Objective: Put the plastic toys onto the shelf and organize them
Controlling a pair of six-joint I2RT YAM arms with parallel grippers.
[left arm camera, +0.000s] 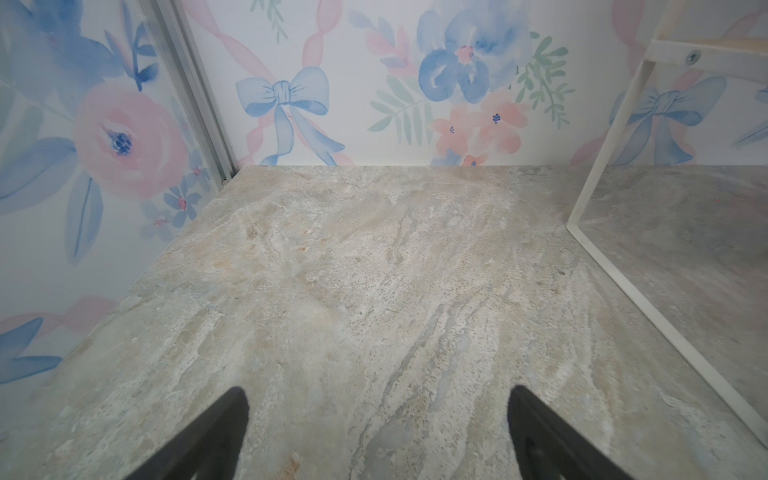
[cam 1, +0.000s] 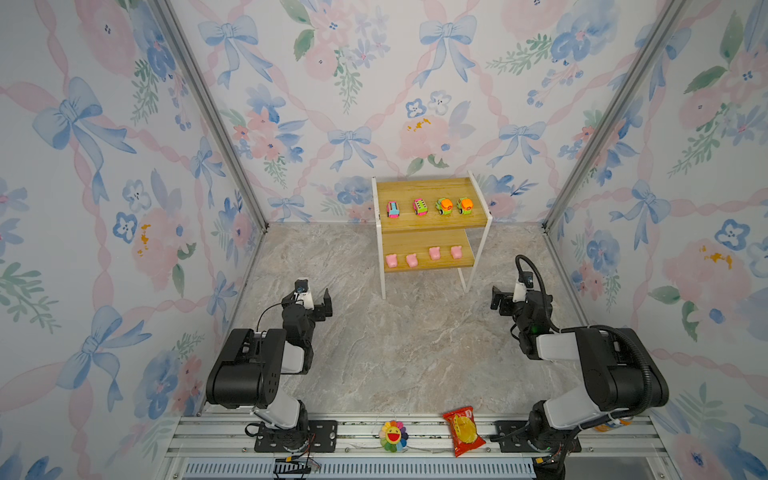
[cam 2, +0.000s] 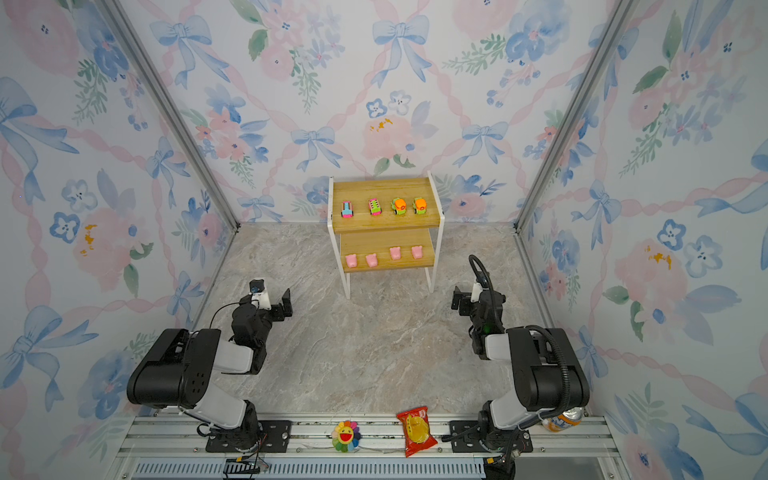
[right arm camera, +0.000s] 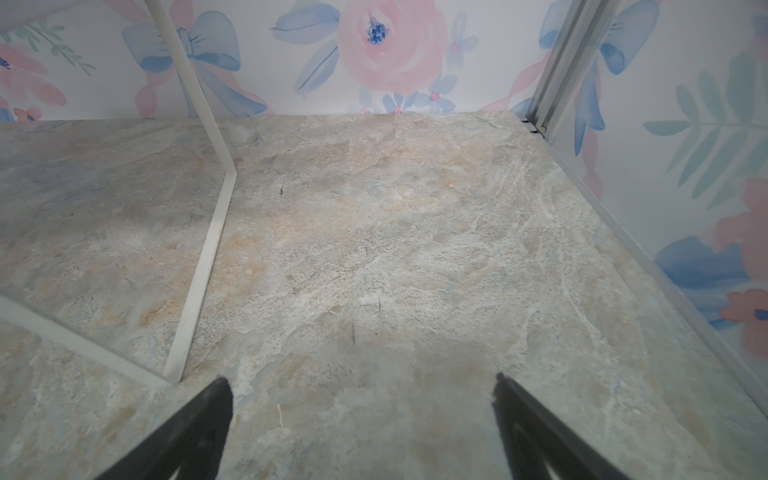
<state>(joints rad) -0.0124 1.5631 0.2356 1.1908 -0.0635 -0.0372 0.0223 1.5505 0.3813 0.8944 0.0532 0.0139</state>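
Shelf (cam 1: 430,188) at the back of the table (cam 1: 395,353), close to the rear wall. Top board: four toy cars (cam 1: 420,207) in a row, the pink-and-teal pair beside the green-and-orange pair. Lower board: four pink pigs (cam 1: 434,252) in a row (near the front edge). Left gripper (left arm camera: 378,399) and right gripper (right arm camera: 361,386) over bare table, apart from the shelf, jaws spread wide, nothing between them
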